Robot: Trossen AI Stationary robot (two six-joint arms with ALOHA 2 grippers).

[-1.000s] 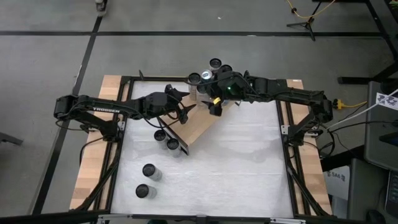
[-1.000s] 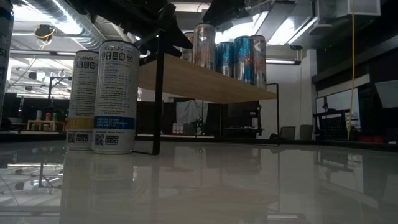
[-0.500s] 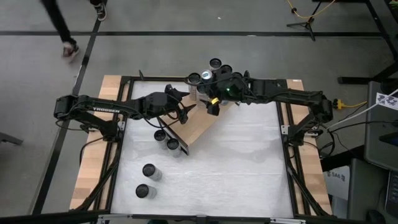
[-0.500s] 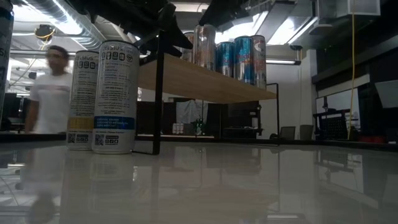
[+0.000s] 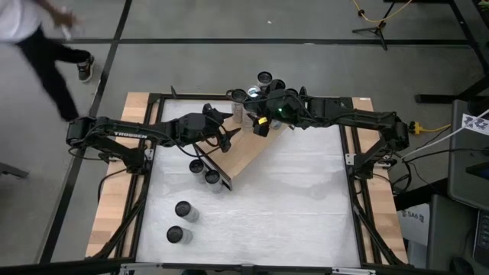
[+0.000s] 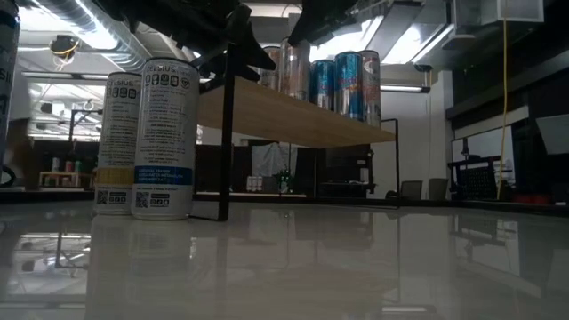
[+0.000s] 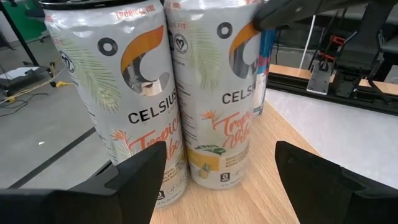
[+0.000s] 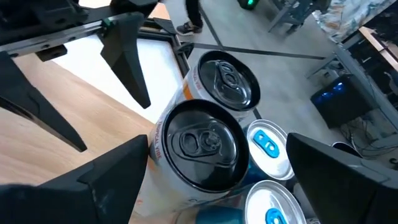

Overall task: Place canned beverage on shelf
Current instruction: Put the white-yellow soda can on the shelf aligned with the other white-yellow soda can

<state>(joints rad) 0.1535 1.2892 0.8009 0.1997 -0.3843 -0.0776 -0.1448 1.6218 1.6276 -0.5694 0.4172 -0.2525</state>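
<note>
While a person (image 5: 34,46) walks past on the floor beyond the table's far left corner, both arms hang over the wooden shelf (image 5: 243,156), which stands slantwise on the white table (image 5: 290,206). The right gripper (image 8: 205,155) is spread wide over two Celsius cans (image 8: 202,146) at the shelf's far end, gripping nothing, with blue-topped cans (image 8: 266,144) just beside them. The left gripper (image 7: 217,168) is spread too, empty, facing those cans. Four more cans (image 5: 182,211) stand on the table.
</note>
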